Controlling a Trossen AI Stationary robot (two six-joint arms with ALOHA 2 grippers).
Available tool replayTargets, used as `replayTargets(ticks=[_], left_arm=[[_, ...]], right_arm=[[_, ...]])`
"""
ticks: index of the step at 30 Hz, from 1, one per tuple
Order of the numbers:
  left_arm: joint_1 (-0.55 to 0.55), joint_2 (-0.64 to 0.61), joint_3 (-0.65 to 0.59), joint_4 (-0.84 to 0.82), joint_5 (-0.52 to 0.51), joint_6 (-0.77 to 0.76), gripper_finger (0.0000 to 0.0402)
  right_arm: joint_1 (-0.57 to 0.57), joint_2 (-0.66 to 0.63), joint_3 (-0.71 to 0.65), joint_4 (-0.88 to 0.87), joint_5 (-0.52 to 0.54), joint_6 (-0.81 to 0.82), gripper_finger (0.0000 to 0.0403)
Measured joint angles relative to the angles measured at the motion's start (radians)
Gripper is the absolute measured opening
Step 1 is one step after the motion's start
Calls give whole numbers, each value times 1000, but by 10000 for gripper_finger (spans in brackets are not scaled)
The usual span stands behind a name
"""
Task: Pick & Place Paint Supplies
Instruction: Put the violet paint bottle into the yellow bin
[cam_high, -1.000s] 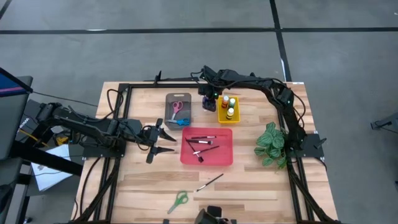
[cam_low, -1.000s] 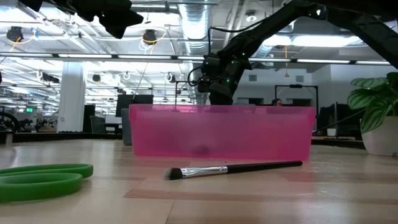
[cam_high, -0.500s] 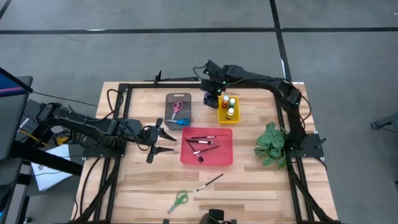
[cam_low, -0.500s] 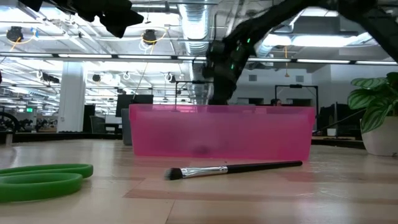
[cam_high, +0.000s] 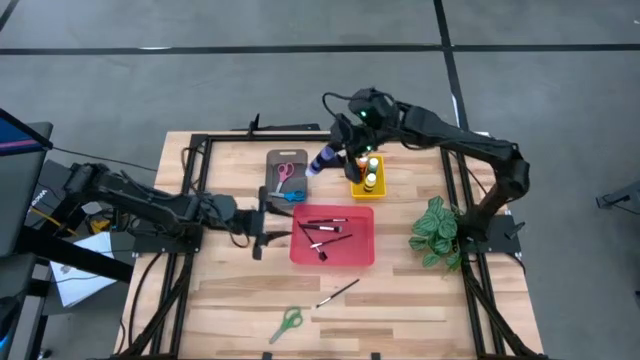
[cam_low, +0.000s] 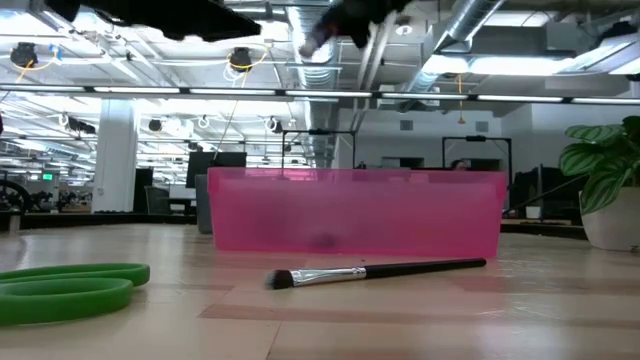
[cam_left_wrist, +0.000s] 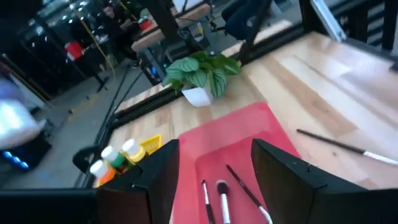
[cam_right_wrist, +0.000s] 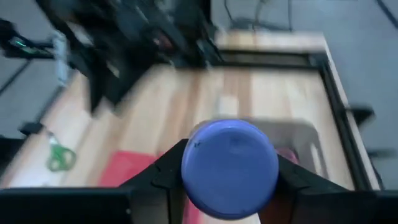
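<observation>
The step in hand looks like the carry: the right hand (cam_high: 330, 158) is closed on a purple paint bottle (cam_high: 325, 160) and holds it in the air at about twelve o'clock on the desk (cam_high: 420, 300), between the grey tray (cam_high: 287, 180) and the yellow tray (cam_high: 366, 178). In the right wrist view the bottle (cam_right_wrist: 229, 167) fills the gap between the two fingers, its round lilac-blue end facing the camera; it looks smooth, stubby and cylindrical, lying tilted in the grip and not upright. The other bottles stand in the yellow tray, so the next move likely calls for swinging back over that tray, righting the bottle and lowering it into a free spot without knocking its neighbours. The left hand (cam_high: 268, 222) hangs at nine o'clock beside the red tray (cam_high: 333, 235), its fingers spread with nothing between them. A brush (cam_high: 338, 293) and green scissors (cam_high: 287, 323) lie loose near six o'clock, not yet collected.
</observation>
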Motion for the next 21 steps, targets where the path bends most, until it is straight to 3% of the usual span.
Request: replayTargets(ticks=[11,17,21], left_arm=[[32,306,-1,388,2,61,229],[48,290,0,561,7,-83,251],[39,243,0,528,140,-92,273]], right_arm=[[215,-48,0,39,2,29,138],[313,-48,0,-7,20,12,138],[354,-48,0,-36,79,9,139]])
